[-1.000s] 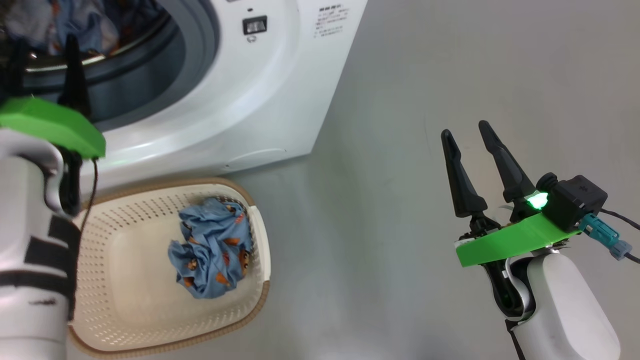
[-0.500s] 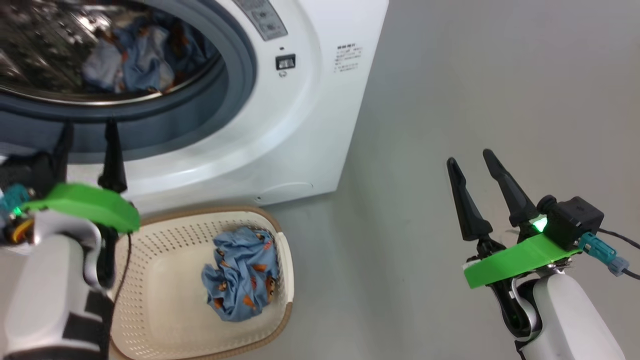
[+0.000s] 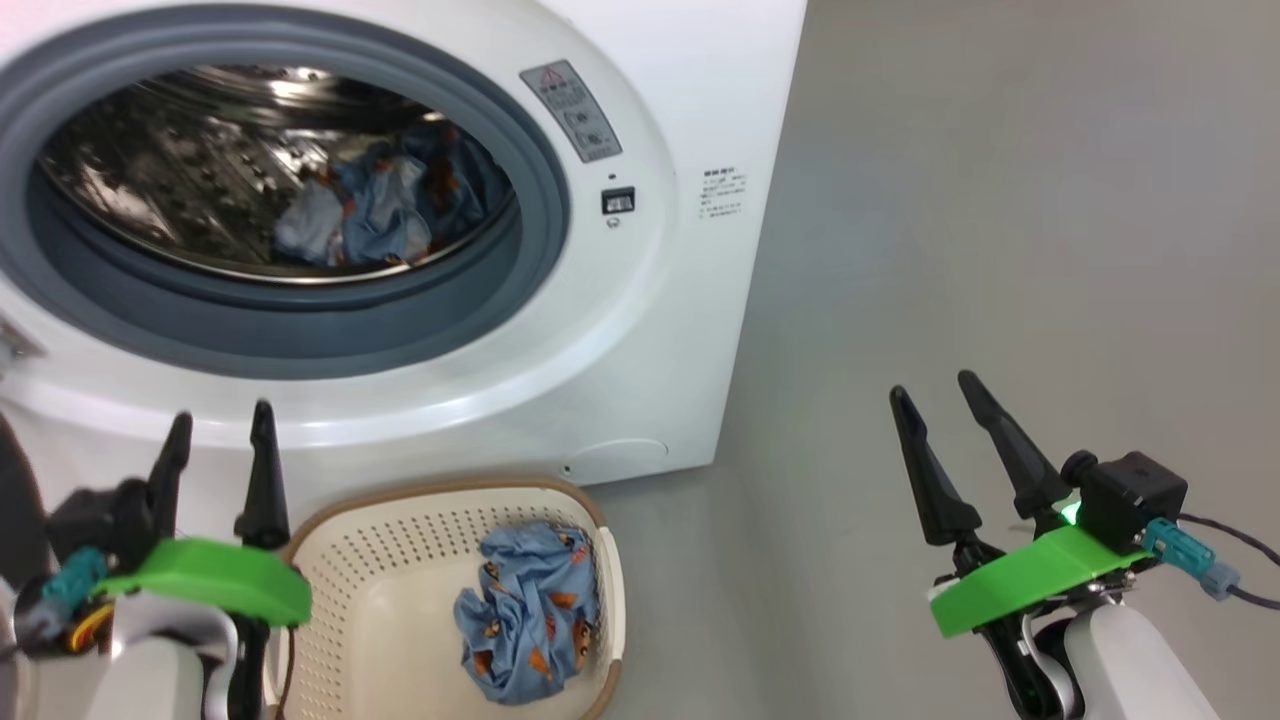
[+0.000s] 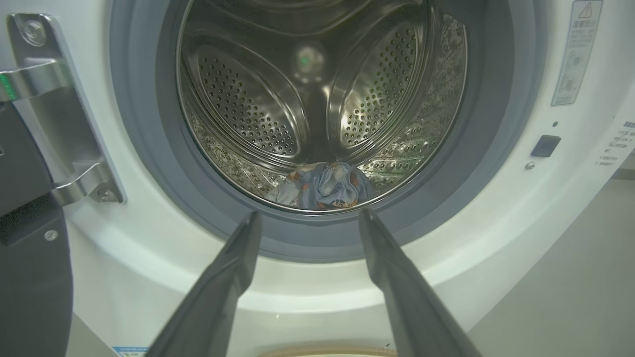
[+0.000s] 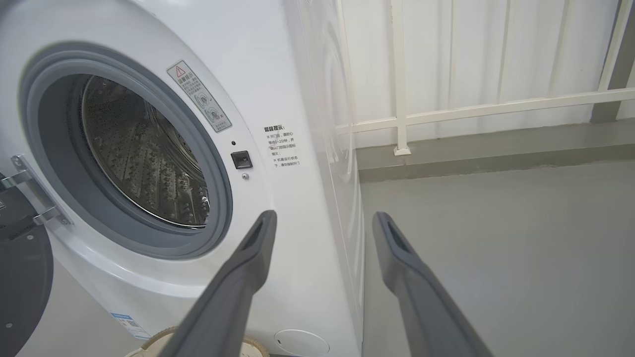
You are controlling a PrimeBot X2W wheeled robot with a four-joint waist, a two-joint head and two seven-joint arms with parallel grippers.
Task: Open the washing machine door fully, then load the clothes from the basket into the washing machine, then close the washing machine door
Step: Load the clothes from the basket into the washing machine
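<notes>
While the head camera has tipped up and slid the whole scene down the frame, the left gripper (image 3: pixel 221 418) has made a move of its own. A second ago its fingers stood across the grey gasket (image 3: pixel 300 345) at the drum mouth. Now they rise at the lower left of the head view against the white front below it, spread wide and holding nothing. The right gripper (image 3: pixel 932 388), at the lower right, sits much as it did, its jaws just as wide and empty.

I read that as a drop-off just finished. Some clothes (image 3: pixel 385 205) lie at the bottom of the steel drum (image 4: pixel 248 99), at the centre of the left wrist view just above the fingertips. One crumpled blue bundle (image 3: pixel 528 625) with orange prints remains in the basket (image 3: pixel 420 492), at the bottom centre of the head view, just right of the left gripper. Loading looks part done: that bundle probably goes next, then the door. The washing machine door (image 4: pixel 25 277) stands swung open, a dark slab at the lower left edge of the left wrist view, below its metal hinge (image 4: pixel 54 129).

The washing machine (image 3: pixel 640 330) stands on a smooth grey floor (image 3: pixel 1000 200), with the basket right in front of its foot. At the upper right of the right wrist view, a pale ribbed wall (image 5: pixel 471 49) with a cream rail (image 5: pixel 496 105) runs behind.
</notes>
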